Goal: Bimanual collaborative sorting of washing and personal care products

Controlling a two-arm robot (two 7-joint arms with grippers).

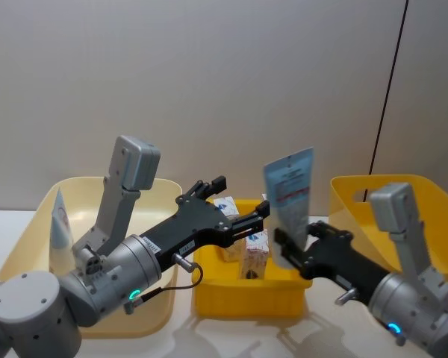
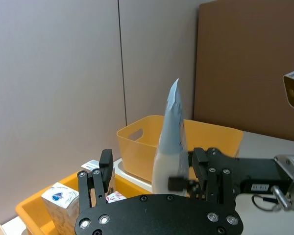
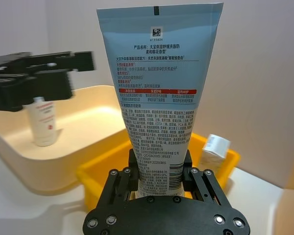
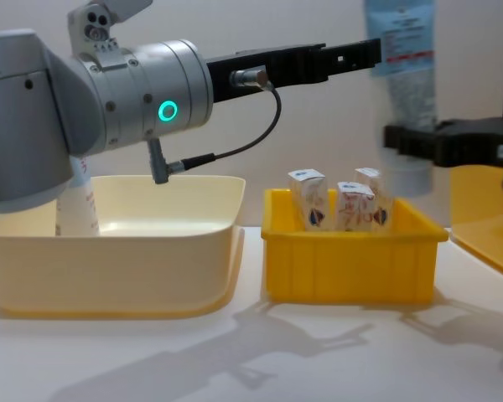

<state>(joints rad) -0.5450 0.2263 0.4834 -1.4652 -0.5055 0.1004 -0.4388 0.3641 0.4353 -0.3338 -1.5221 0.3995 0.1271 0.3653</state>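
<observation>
Tube (image 3: 159, 88), pale blue with printed text, is held upright by the right gripper (image 3: 159, 169); the jaws are clamped on its lower white end, crimped end uppermost. In the head view the held tube (image 1: 290, 195) stands at the right end of the small yellow bin (image 1: 246, 294), which sits in the middle of the white table (image 4: 235, 352).

Cartons, white with a blue emblem, stand upright inside the small yellow bin: three are visible in the chest view (image 4: 310, 197) (image 4: 354, 205) (image 4: 370, 188).

The left gripper (image 1: 241, 200) reaches forward over the small yellow bin, above the cartons. Its fingers (image 2: 105, 169) are spread apart and carry nothing; it is near the held tube but not touching it.

A second tube (image 1: 60, 220) stands upright in the cream bin (image 4: 109, 276) on the left side, close to that bin's left wall.

A large yellow bin (image 1: 433, 195) sits on the right side, beside the right arm. Its contents cannot be made out
</observation>
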